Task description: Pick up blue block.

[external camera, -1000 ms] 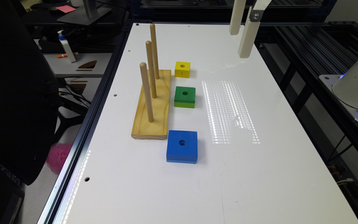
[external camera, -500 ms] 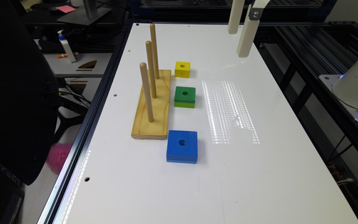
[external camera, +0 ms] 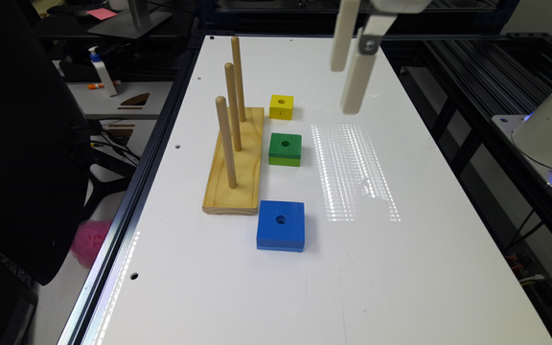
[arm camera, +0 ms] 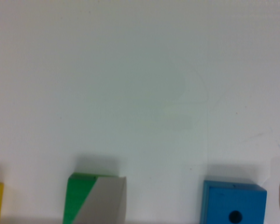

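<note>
The blue block (external camera: 281, 225), flat and square with a round centre hole, lies on the white table (external camera: 400, 268) just in front of the peg board's near end. In the wrist view the blue block (arm camera: 233, 203) shows with nothing touching it. My gripper (external camera: 345, 91) hangs high above the table's far half, well apart from the block and toward the exterior view's right of it. In the wrist view the gripper (arm camera: 193, 198) is open and holds nothing. One of its grey fingers (arm camera: 102, 200) crosses in front of the green block.
A wooden board (external camera: 237, 163) with three upright pegs stands at the exterior view's left of the blocks. A green block (external camera: 285, 148) and a smaller yellow block (external camera: 281, 106) lie in a row beyond the blue one. The table's edge runs along the exterior view's left.
My gripper has come a little toward the exterior view's left. The blocks and peg board have not moved.
</note>
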